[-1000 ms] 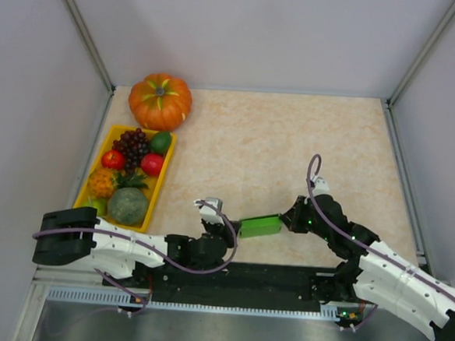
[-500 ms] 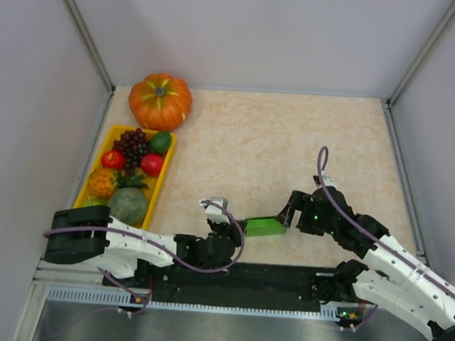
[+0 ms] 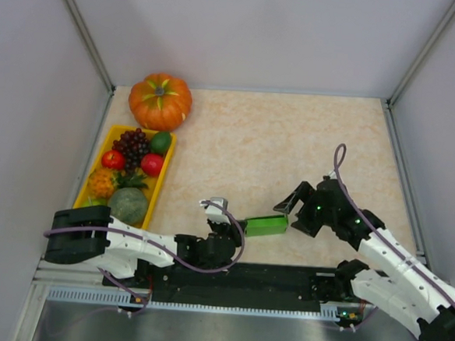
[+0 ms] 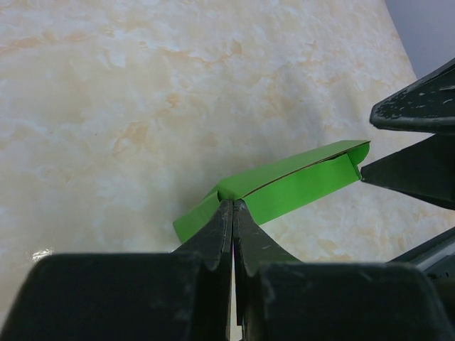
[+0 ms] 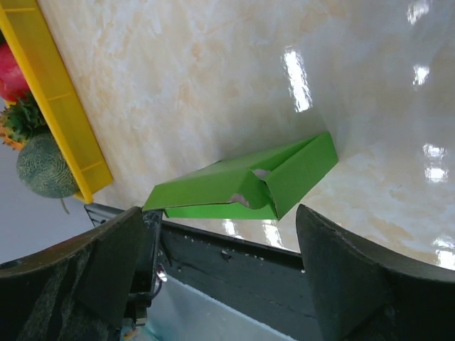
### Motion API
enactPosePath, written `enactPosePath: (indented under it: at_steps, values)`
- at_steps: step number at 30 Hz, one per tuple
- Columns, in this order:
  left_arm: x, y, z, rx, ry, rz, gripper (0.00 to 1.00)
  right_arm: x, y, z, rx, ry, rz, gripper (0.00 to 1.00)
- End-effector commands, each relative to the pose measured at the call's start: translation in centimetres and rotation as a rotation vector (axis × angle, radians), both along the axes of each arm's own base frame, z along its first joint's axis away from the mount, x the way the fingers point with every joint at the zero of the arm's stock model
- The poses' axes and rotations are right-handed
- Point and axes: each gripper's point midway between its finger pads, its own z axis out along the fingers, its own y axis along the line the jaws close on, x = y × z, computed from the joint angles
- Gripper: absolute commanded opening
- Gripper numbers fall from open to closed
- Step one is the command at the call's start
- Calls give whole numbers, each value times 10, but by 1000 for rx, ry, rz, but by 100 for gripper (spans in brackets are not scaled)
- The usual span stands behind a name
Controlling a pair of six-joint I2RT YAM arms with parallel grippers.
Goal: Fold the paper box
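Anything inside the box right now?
At the open end of the box, only its own notched flap shows; no object seen. The interior toward the left end effector is hidden by the walls.

The top external camera looks steeply down from behind the arm bases over the whole table (image 3: 261, 142). The left wrist camera peers close along the left gripper (image 4: 232, 207), the paper box (image 4: 302, 186) just past its fingertips. The right wrist camera, looking out between the fingers of the right gripper (image 5: 219, 213), sees that box's opposite end.
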Motion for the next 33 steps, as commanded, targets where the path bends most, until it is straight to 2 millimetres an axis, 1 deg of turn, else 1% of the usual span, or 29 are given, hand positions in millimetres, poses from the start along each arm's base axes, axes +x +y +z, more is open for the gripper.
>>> enactPosePath:
  at_steps: [1,3,4,5,6,7,9,11,12,14,15,16,18,19,20,21,22,24,25,26,28,30,33]
  values:
    - [-17,33,-65,307,63,-89,0,1,14,-2,119,50,-36,85]
    - [-17,32,-64,310,60,-91,0,-1,14,-5,152,67,-67,81]
    - [-17,32,-63,308,59,-90,0,-4,13,-14,151,85,-77,80]
    - [-17,32,-64,311,58,-91,0,-2,14,-12,173,72,-85,79]
    - [-17,31,-63,307,58,-91,0,-2,15,-13,191,80,-100,74]
    - [-17,31,-64,311,56,-92,0,-5,13,-21,191,97,-112,72]
    - [-17,30,-64,313,56,-94,0,-2,14,-22,221,88,-131,70]
    - [-18,30,-65,316,56,-96,0,-3,13,-30,229,93,-146,67]
    - [-17,29,-64,315,56,-96,0,-1,14,-28,251,84,-154,61]
    - [-18,29,-64,315,56,-97,0,-3,14,-36,256,98,-163,59]
    - [-18,29,-64,316,55,-98,0,-2,14,-36,266,95,-171,57]
    - [-18,29,-64,315,54,-98,0,-4,13,-43,262,109,-177,56]
    - [-18,30,-65,318,53,-99,0,-4,13,-46,280,122,-193,54]
    - [-18,30,-66,321,53,-99,0,-8,12,-53,283,137,-196,53]
    - [-19,30,-65,319,51,-99,0,-9,12,-53,294,137,-202,46]
    - [-19,30,-65,319,50,-100,0,-9,11,-55,301,140,-212,45]
    - [-19,31,-66,320,49,-98,0,-10,10,-58,301,136,-214,45]
    - [-20,31,-66,320,48,-100,0,-7,9,-51,298,86,-198,54]
    - [-20,31,-66,320,47,-100,0,-5,10,-44,302,66,-191,60]
    - [-20,31,-66,320,48,-100,0,-3,10,-40,304,55,-188,69]
    - [-20,31,-67,324,47,-102,0,0,13,-30,313,36,-180,76]
    - [-20,31,-66,323,45,-103,0,2,12,-30,305,45,-189,78]
    - [-21,30,-65,320,42,-107,0,3,11,-33,315,76,-216,77]
